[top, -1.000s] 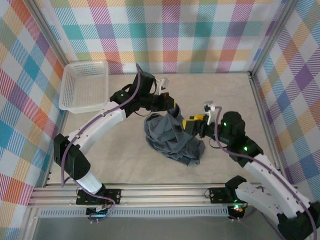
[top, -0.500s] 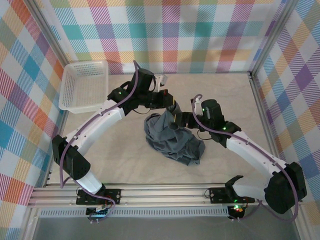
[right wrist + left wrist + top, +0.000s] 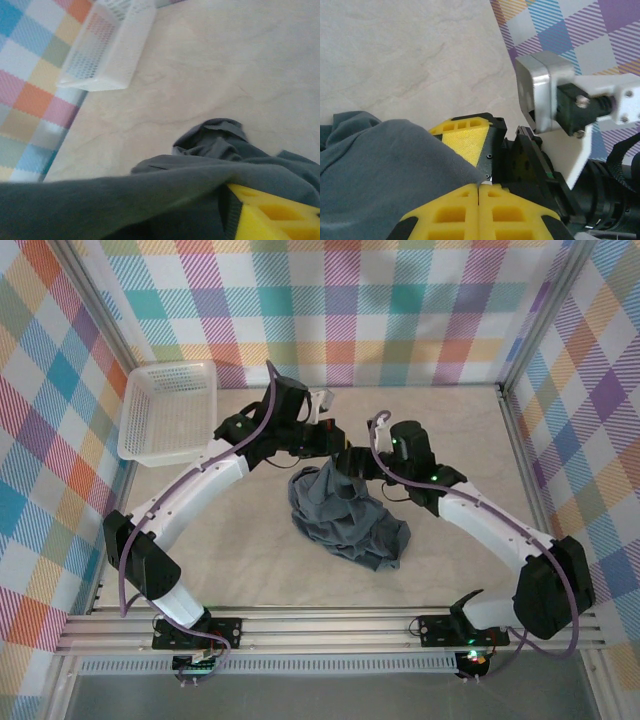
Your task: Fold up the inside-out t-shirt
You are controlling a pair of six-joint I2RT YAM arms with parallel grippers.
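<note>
From above, the left gripper [image 3: 338, 452] and the right gripper [image 3: 355, 462] meet at the lifted top of the bunched t-shirt [image 3: 345, 520], which hangs below both. The left wrist view shows the left gripper's fingers [image 3: 450, 215] pressed together on the t-shirt's edge. In the right wrist view the cloth drapes over one finger [image 3: 270, 215] of the right gripper and its closing is unclear; probably it is taking a second hold, which next needs a firm pinch.

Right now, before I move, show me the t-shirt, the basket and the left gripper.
t-shirt [image 3: 345, 520], top external view, middle of the crumpled heap.
basket [image 3: 170, 415], top external view, its bare mesh floor.
left gripper [image 3: 479, 186], left wrist view, where the shut yellow fingertips meet.
</note>
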